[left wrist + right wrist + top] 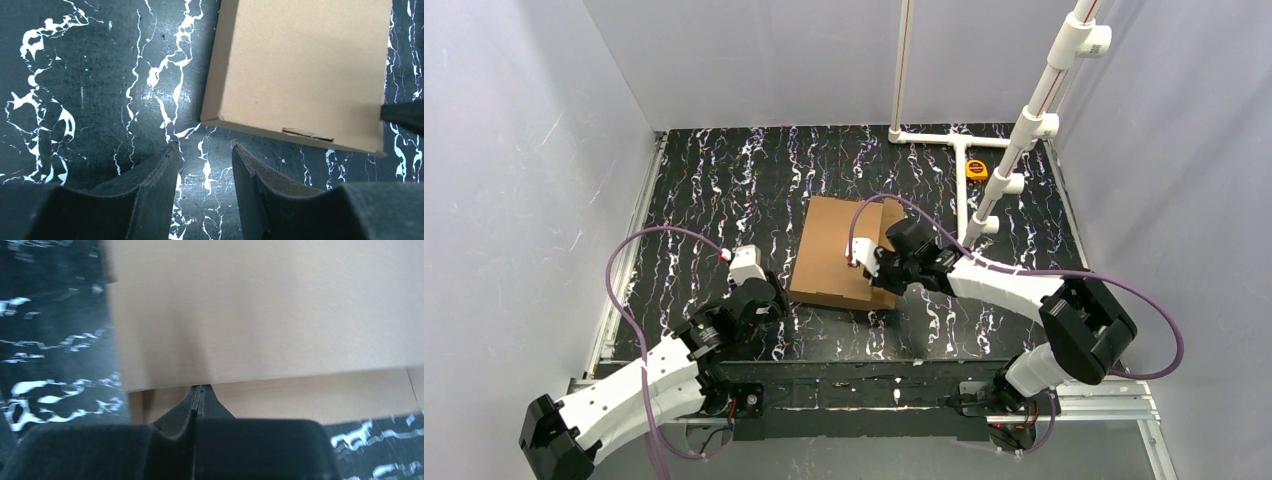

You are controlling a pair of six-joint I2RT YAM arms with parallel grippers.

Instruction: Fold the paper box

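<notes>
Right end effector, fingers pressed together and pinching nothing, is sitting against the near right edge of the box at mid-tabletop. Left end effector is hovering spread and empty. The box is lying just ahead and rightward of it, long axis running away from the bases, so the right arm is nearer.

right pincer closed, tips at paper box

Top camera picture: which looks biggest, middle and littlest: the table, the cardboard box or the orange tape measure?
Largest: table
Next: cardboard box
Smallest: orange tape measure
</notes>
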